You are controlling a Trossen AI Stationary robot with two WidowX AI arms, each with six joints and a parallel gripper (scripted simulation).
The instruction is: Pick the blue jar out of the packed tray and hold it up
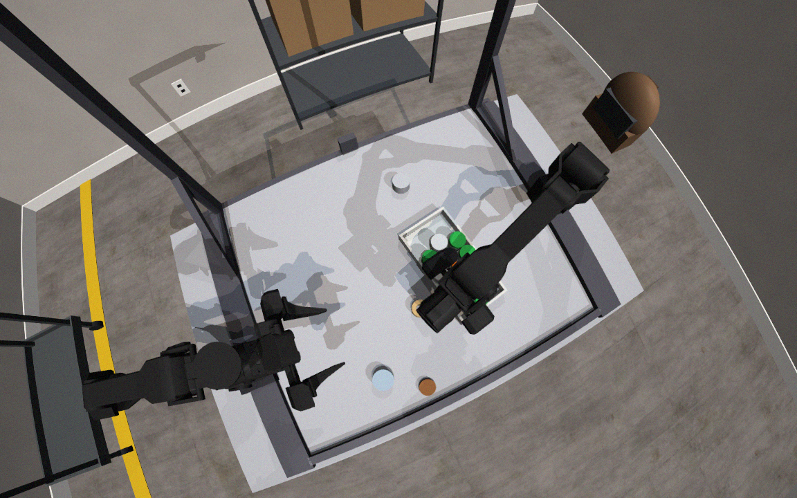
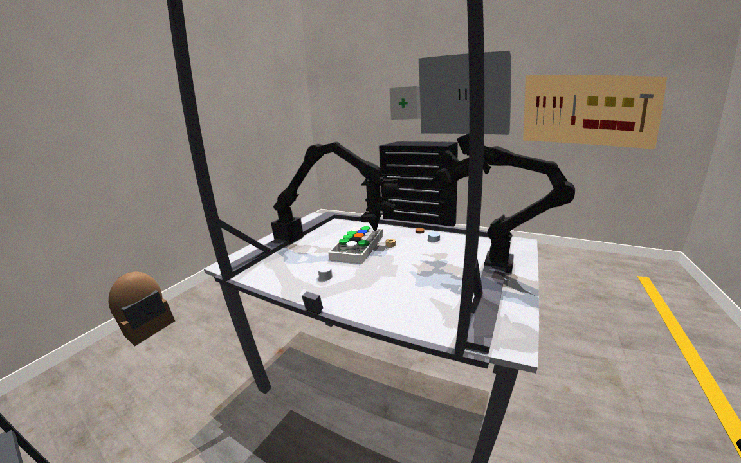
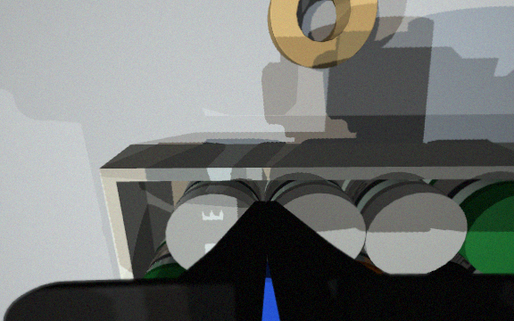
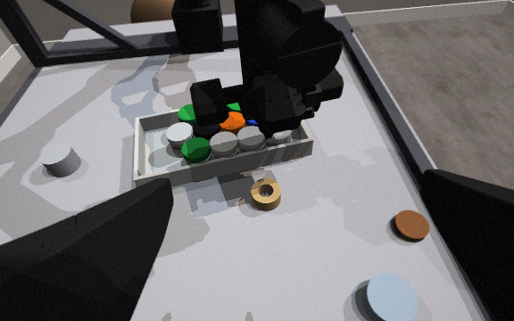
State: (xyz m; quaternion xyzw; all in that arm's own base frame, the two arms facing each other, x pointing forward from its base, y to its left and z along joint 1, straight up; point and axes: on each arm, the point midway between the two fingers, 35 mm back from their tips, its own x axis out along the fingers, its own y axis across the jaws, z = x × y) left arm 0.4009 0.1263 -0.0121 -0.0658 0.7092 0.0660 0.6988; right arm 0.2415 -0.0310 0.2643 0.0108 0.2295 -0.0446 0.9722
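Note:
The tray (image 4: 221, 143) holds several packed jars with white, green, orange and black caps. The blue jar (image 4: 252, 121) shows only as a sliver behind my left gripper; in the left wrist view its blue cap (image 3: 268, 294) peeks through the slit between the fingers. My left gripper (image 3: 265, 211) is shut, points down and its tip sits between two white-capped jars (image 3: 203, 232) near the tray's wall. It holds nothing. In the top view the left arm (image 1: 469, 278) covers much of the tray (image 1: 447, 237). My right gripper (image 1: 333, 337) is open and empty, well away from the tray.
A tan ring (image 4: 265, 191) lies just outside the tray. A brown disc (image 4: 411, 225) and a pale blue disc (image 4: 392, 296) lie near the table edge. A grey cylinder (image 4: 61, 159) stands beyond the tray's other end. Black frame posts (image 2: 471, 172) stand at the table's sides.

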